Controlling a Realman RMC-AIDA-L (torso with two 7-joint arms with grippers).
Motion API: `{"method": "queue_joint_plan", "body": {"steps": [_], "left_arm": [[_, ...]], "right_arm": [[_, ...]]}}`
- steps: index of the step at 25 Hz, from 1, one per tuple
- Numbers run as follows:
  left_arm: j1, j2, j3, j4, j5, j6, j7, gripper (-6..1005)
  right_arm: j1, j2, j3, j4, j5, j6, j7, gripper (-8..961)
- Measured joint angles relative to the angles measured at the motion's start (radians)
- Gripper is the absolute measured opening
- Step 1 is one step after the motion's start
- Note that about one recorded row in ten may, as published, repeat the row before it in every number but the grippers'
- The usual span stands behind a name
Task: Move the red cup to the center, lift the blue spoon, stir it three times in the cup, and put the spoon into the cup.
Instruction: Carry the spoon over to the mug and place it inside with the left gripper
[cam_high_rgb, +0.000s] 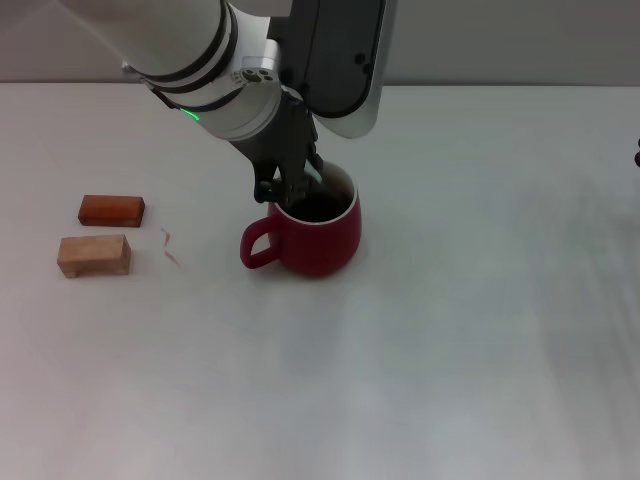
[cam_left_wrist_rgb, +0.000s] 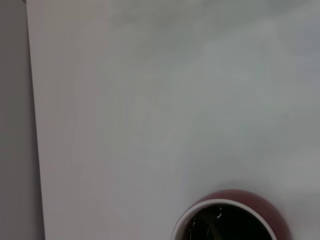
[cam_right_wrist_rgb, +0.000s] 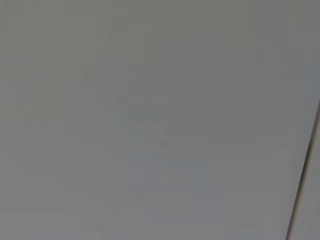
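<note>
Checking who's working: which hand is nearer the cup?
Left. The left hand is at the cup's rim, over its mouth; the right hand is out of view.

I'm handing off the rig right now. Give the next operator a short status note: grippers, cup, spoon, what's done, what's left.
Left gripper: at the near-left rim of the red cup, shut on the blue spoon, which reaches into the cup.
Right gripper: out of sight; its wrist view shows only a blank grey surface with a dark edge line.
Cup: upright near mid-table, handle toward the two wooden blocks.
Done: cup placed, spoon lifted and in the cup.
Left: stir count unknown from here; release the spoon into the cup, withdraw.
</note>
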Motion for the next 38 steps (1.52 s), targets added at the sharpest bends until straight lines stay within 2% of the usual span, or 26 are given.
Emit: {"method": "queue_joint_plan", "body": {"steps": [17, 28, 38], "left_arm": [[0.034, 0.007, -0.006, 0.006, 0.029, 0.011, -0.003, 173], [0.073, 0.007, -0.005, 0.073, 0.024, 0.05, -0.003, 174], [0.088, 0.006, 0.006, 0.072, 0.02, 0.055, -0.003, 174]], "right_arm": [[0.006, 0.0, 0.0, 0.001, 0.0, 0.003, 0.001, 29], [0.011, -0.002, -0.002, 0.001, 0.0, 0.008, -0.003, 30], [0.012, -0.002, -0.002, 0.001, 0.0, 0.008, -0.004, 30]]}}
